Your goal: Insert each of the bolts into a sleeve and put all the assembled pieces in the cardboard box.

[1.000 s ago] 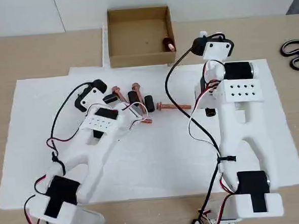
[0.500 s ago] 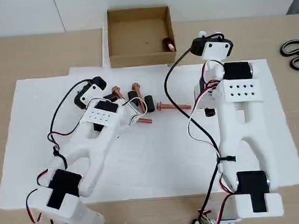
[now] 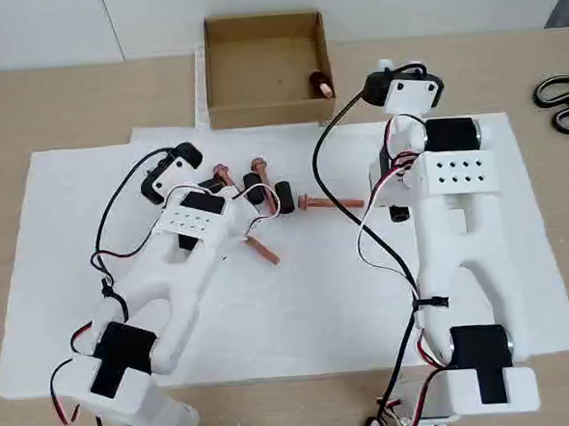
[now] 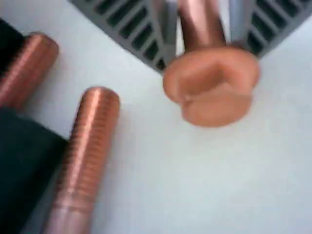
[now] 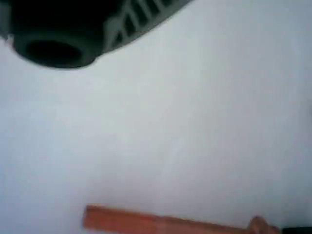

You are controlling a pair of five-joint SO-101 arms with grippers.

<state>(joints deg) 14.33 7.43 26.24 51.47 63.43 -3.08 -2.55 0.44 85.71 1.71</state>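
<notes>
From above, the cardboard box [image 3: 264, 112] sits at the far edge of the white mat [image 3: 301, 318] on the table [image 3: 65, 101], with one assembled piece [image 3: 321, 82] lying against its right wall. The left gripper [image 3: 252, 242] is closed on a held bolt [image 3: 263, 251], which angles down over the mat just in front of a cluster of two loose bolts [image 3: 259, 166] and black loose sleeves [image 3: 284, 195]. A lying bolt [image 3: 330, 202] rests flat between that cluster and the right gripper [image 3: 396, 206], which carries a held sleeve [image 3: 399, 215] low over the mat. Scissors [image 3: 563, 99] lie on the table well to the right. In the left wrist view, the held bolt [image 4: 209, 78] is clamped between ribbed grey fingers [image 4: 126, 24], head toward the camera, above the mat; the loose bolts [image 4: 85, 161] lie beside it, touching a loose sleeve [image 4: 19, 170]. In the right wrist view, the held sleeve [image 5: 51, 46] sits against a ribbed finger [image 5: 141, 17], apparently gripped, its open end facing out, with the lying bolt [image 5: 161, 222] on the mat well apart from it.
</notes>
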